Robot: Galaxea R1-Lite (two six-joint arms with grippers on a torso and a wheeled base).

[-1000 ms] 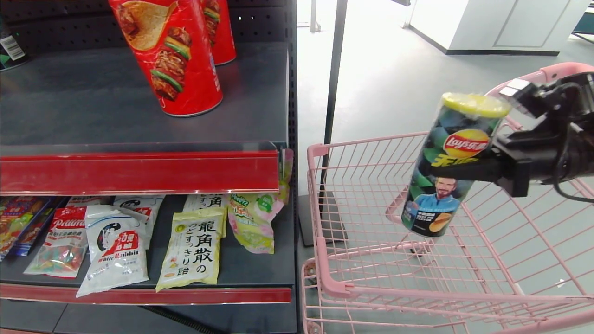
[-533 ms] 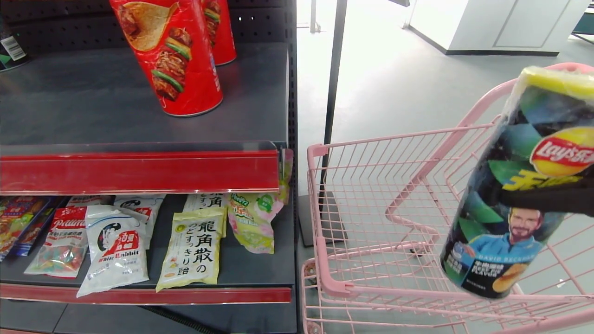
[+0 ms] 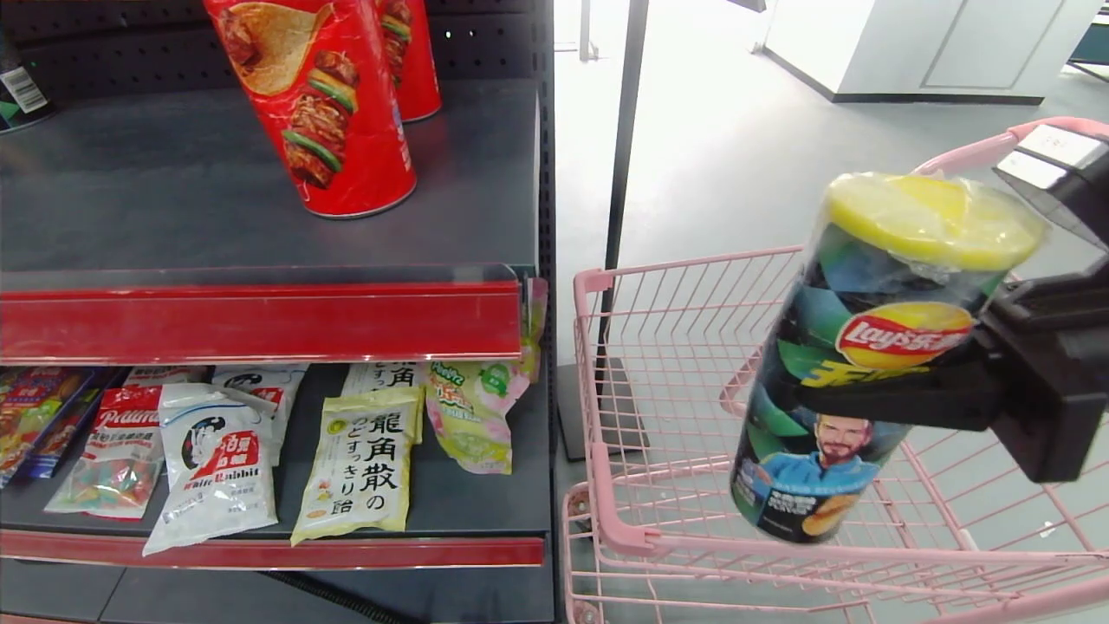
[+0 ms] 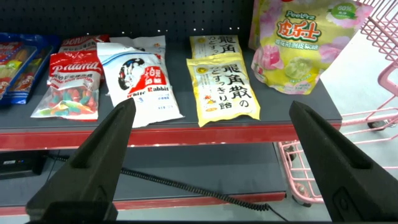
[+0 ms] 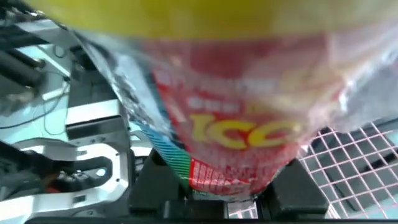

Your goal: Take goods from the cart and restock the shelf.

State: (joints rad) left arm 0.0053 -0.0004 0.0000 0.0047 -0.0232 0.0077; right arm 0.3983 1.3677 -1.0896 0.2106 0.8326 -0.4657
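Swings back in from the three o'clock edge, right gripper (image 3: pixel 823 397) clamped tight round the chip can (image 3: pixel 875 286), held nearly upright over the cart (image 3: pixel 598 485), seemingly ready for the shelf (image 3: pixel 260 217) at ten o'clock

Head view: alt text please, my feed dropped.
The right gripper holds a yellow-lidded chip can, slightly tilted, over the pink cart. Left of it, the shelf has two red cans above, snack bags below.
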